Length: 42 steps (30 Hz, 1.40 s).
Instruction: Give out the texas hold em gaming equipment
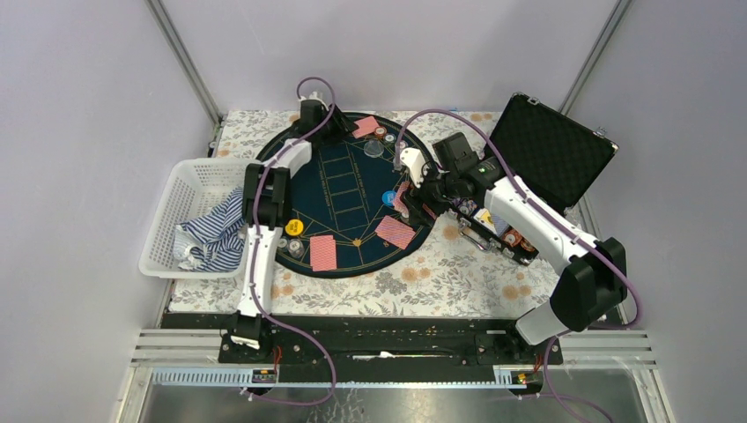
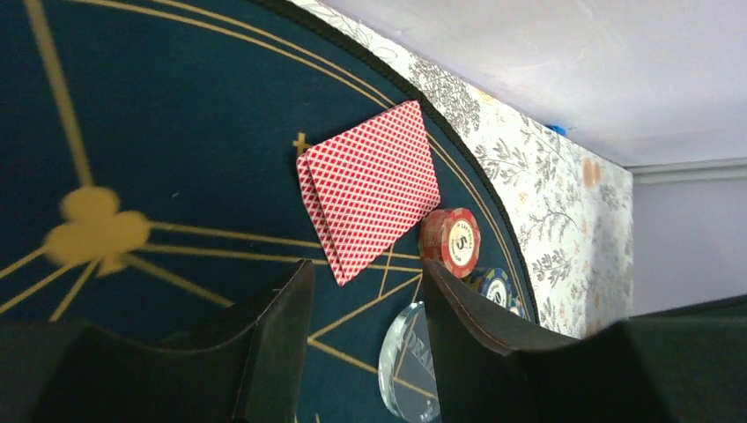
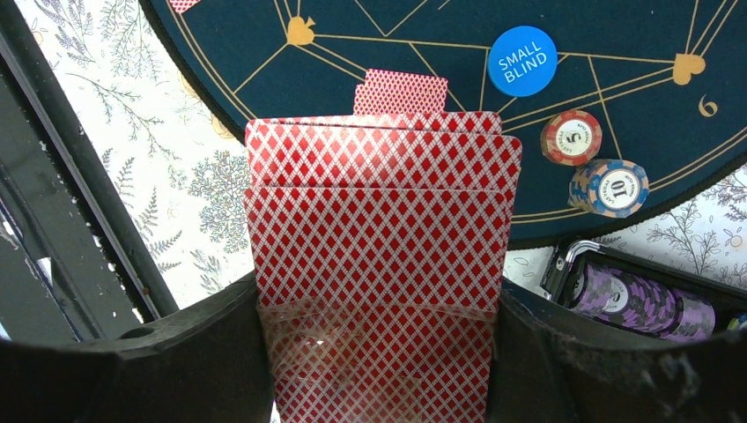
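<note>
over the far rim of the mat [image 2: 176, 106], left claw [image 2: 366, 273] parted and empty, just short of two cards [image 2: 370, 189] lying face down beside a red chip [image 2: 450, 242]. at the mat's right edge, right claw [image 3: 380, 295] clamped on a deck [image 3: 379, 220], red backs fanned; beyond it, a blue button [image 3: 522, 61] and two chips [image 3: 571, 137] [image 3: 610, 187] on the mat.

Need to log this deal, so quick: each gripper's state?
Left gripper: open, holding nothing.
Right gripper: closed on a stack of playing cards.
</note>
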Motion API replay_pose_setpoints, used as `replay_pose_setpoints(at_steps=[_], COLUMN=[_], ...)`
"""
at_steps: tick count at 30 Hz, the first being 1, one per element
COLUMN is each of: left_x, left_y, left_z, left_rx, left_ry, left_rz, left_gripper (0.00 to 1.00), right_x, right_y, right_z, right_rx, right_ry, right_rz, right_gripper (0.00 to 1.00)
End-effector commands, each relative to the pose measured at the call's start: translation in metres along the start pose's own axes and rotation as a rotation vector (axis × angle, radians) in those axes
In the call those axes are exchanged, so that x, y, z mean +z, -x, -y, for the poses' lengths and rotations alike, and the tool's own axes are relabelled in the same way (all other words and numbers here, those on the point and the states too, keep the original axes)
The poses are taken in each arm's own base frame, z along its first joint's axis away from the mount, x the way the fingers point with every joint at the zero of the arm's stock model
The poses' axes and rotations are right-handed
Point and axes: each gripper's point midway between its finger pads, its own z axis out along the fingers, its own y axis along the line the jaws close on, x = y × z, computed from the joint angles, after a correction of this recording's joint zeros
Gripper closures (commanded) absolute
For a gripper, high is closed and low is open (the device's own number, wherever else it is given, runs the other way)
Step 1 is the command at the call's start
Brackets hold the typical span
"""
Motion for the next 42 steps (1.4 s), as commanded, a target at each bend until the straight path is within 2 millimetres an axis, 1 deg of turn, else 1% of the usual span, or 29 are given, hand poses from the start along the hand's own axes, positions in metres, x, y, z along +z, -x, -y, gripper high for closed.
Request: replay_pose_setpoints(at_steps=[1,2,4,5,7,9,12,13,14,16,19,22,24,26,29,31,38,42], left_x=[-0.067,-0.077,-0.099,-0.111,-0.136,-0.166,-0.217,-0.236,-0.259,-0.287,-0.318,-0.336,-0.344,-0.347,-0.348,-0.349,-0.357,-0.359], left_y=[0.079,0.084,0.086,0.087,0.076,0.055,0.016,0.004,-0.004,-0.031,-0.070,-0.100,-0.113,-0.127,-0.150,-0.160,-0.175,-0.179], left_z=[0.067,0.066,0.064,0.069,0.081,0.104,0.147,0.161,0.180,0.196,0.212,0.225,0.235,0.241,0.242,0.241,0.241,0.238], left_rx=[0.168,0.188,0.225,0.241,0.268,0.301,0.308,0.310,0.320,0.319,0.308,0.295,0.281,0.269,0.252,0.236,0.194,0.185], left_ry=[0.061,0.106,0.175,0.173,0.128,0.037,-0.151,-0.213,-0.271,-0.336,-0.400,-0.466,-0.511,-0.532,-0.555,-0.575,-0.654,-0.654], left_rz=[0.155,0.162,0.154,0.143,0.082,0.007,-0.107,-0.139,-0.151,-0.207,-0.276,-0.314,-0.331,-0.360,-0.427,-0.460,-0.518,-0.528], left_gripper=[0.45,0.44,0.40,0.39,0.38,0.38,0.37,0.38,0.38,0.37,0.37,0.38,0.38,0.38,0.38,0.38,0.38,0.38], right_x=[-0.025,-0.026,-0.030,-0.031,-0.035,-0.039,-0.044,-0.044,-0.045,-0.044,-0.043,-0.039,-0.035,-0.033,-0.031,-0.030,-0.026,-0.026], right_y=[0.033,0.032,0.034,0.034,0.035,0.037,0.037,0.038,0.039,0.042,0.049,0.058,0.062,0.064,0.065,0.065,0.060,0.060], right_z=[0.001,0.000,-0.002,-0.002,-0.004,-0.006,-0.010,-0.011,-0.013,-0.016,-0.018,-0.023,-0.028,-0.032,-0.037,-0.040,-0.042,-0.041], right_rx=[-0.047,-0.048,-0.053,-0.054,-0.062,-0.069,-0.076,-0.078,-0.079,-0.084,-0.080,-0.092,-0.108,-0.119,-0.137,-0.150,-0.166,-0.167], right_ry=[-0.033,-0.033,-0.034,-0.035,-0.035,-0.032,-0.023,-0.017,-0.013,-0.008,-0.015,-0.016,-0.014,-0.006,0.002,0.006,-0.002,-0.004], right_rz=[0.117,0.119,0.126,0.130,0.137,0.142,0.144,0.146,0.148,0.154,0.167,0.174,0.167,0.161,0.156,0.149,0.125,0.125], right_gripper=[1.00,1.00,1.00,1.00,1.00,1.00,1.00,1.00,1.00,1.00,1.00,1.00,1.00,1.00,1.00,1.00,1.00,1.00])
